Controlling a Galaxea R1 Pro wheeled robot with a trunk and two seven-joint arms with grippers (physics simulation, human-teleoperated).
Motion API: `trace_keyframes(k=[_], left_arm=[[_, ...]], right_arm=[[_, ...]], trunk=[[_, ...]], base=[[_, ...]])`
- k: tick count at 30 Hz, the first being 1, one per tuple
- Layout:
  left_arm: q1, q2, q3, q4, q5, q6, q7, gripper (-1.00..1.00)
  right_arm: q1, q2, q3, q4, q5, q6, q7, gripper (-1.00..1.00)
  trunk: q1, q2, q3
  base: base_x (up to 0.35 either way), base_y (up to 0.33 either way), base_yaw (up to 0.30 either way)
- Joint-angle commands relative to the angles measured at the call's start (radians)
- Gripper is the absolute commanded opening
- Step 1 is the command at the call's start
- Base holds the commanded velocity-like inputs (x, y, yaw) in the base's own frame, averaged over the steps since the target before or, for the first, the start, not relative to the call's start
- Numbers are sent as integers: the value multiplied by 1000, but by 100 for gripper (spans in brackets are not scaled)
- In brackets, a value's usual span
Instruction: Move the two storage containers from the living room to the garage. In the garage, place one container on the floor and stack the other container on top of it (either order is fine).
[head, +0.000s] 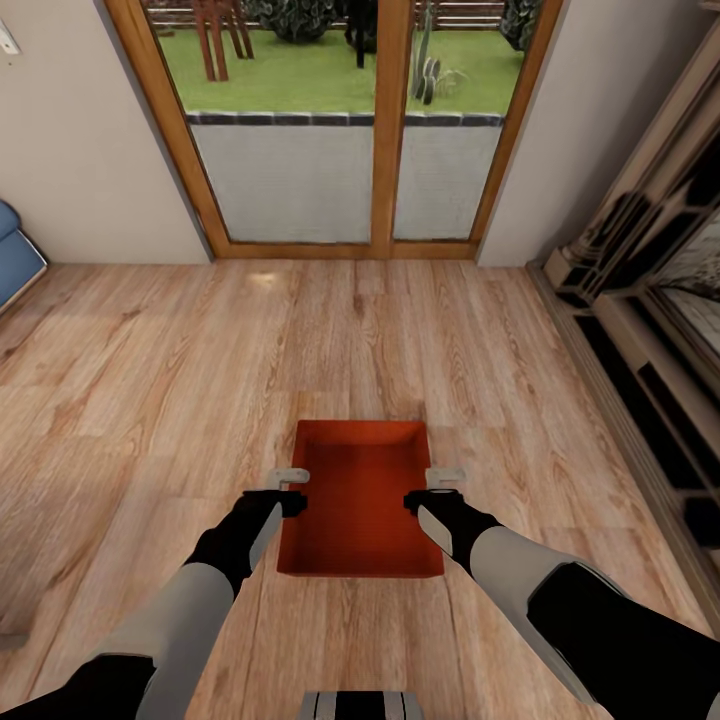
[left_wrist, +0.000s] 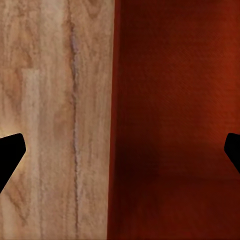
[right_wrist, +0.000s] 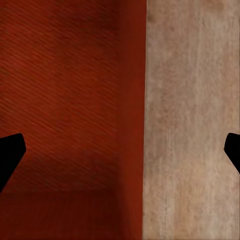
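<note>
Left claw (head: 291, 488) and right claw (head: 432, 489) both spread wide, empty, each straddling a side wall of the orange-red storage bin (head: 362, 500) on the living-room wood floor (head: 150, 380). Probably level; I should descend evenly, then pinch both walls together.
</note>
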Motion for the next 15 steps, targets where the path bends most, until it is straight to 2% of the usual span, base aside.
trace_keyframes(k=[1,15], left_arm=[[0,0,1,-1,1,5,3,100],[0,0,1,-3,2,5,3,100]], right_arm=[[0,0,8,-2,-5,7,-6,100],[0,-2,8,-2,-5,7,-6,100]], trunk=[[4,-8,-4],[57,-106,-48]], base=[[0,0,0],[0,0,0]])
